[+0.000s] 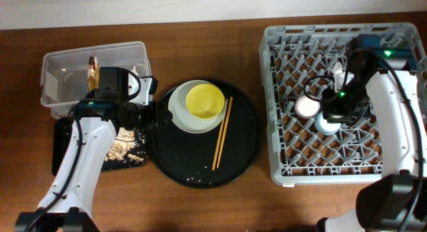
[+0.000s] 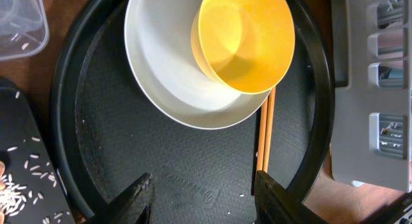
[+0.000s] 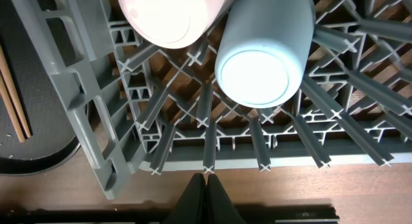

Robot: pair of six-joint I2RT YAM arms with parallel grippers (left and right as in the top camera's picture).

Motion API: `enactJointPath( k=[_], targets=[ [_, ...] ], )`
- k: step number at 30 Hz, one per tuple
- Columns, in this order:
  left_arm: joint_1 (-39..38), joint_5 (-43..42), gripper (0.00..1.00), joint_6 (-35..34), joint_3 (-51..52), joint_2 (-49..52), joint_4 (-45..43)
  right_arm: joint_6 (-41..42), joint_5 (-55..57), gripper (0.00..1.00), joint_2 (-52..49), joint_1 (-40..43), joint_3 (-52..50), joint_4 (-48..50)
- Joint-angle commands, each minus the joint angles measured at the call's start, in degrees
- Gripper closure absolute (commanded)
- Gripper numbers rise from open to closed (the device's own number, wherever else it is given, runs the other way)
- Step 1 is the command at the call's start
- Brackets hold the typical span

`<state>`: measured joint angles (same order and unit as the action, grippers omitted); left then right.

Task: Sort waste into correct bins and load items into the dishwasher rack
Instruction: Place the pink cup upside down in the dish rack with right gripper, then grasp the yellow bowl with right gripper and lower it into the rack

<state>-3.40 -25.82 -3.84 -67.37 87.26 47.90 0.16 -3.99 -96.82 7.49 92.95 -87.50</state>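
Left hand [image 2: 203, 188] spread, right hand [image 3: 206, 192] pressed together; blue cup [image 3: 261, 56] cut off at the frame's top.

Two cups [image 3: 252, 69], one bowl [image 2: 244, 40], one plate [image 2: 161, 69]

The left arm [image 1: 87, 152] and right arm [image 1: 393, 115] wear smooth white shells between black joint housings, with black cables looping alongside. Small green lights [image 1: 385, 53] glow on the right. The fingers [image 2: 136, 199] are matte black.

Brown wooden table [image 1: 200, 205], pale wall strip [image 1: 133, 5] along its far edge.
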Motion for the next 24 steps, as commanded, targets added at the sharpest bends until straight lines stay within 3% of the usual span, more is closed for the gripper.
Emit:
enactJointPath(
  k=[1,3,5,7,8,10,11,12,14,15,16,21,24],
  targets=[
    [0.1,1.3,0.51,1.1,-0.3,-1.0,0.7,0.3,-0.6,0.96,5.0,0.4,0.6,-0.1],
    [0.1,1.3,0.51,1.1,-0.3,-1.0,0.8,-1.9,-4.5,0.96,7.0,0.4,0.6,0.1],
    [0.1,1.8,0.51,1.1,-0.3,-1.0,1.5,-7.0,-17.9,0.92,8.5,-1.6,0.6,1.4],
    [0.1,6.5,0.51,1.1,-0.3,-1.4,3.7,-7.0,-18.4,0.87,8.3,-7.0,0.6,4.5],
    [0.1,9.3,0.51,1.1,-0.3,-2.1,4.5,-7.0,-18.6,0.71,8.3,-10.1,0.6,6.6],
    [0.2,14.5,0.50,0.6,-0.3,-4.5,4.9,-7.0,-22.5,0.17,8.3,-17.0,0.6,12.8],
    [1.0,16.9,0.49,-0.4,-0.3,-6.3,5.4,-6.8,-24.3,0.01,8.2,-20.4,0.6,16.8],
    [2.1,17.2,0.45,-0.7,-0.3,-7.2,6.2,-6.7,-24.3,0.01,8.0,-22.4,0.6,19.0],
    [7.6,19.6,0.43,-3.0,-0.3,-7.7,9.2,1.0,-18.2,0.04,4.8,-27.5,0.6,24.5],
    [10.0,19.6,0.43,-3.0,-0.3,-7.7,9.9,3.1,-14.1,0.12,2.1,-29.5,0.6,25.6],
    [12.5,19.4,0.36,-3.0,-0.3,-7.7,10.3,3.8,-11.6,0.25,-1.7,-31.5,0.6,26.8],
    [13.3,19.4,0.33,-3.0,-0.3,-7.7,10.3,13.0,-7.5,0.59,-18.2,-34.6,0.6,34.0],
    [13.3,19.4,0.33,-3.0,-0.3,-7.7,10.3,16.9,-5.2,0.66,-22.6,-34.6,0.6,38.4]
  ],
)
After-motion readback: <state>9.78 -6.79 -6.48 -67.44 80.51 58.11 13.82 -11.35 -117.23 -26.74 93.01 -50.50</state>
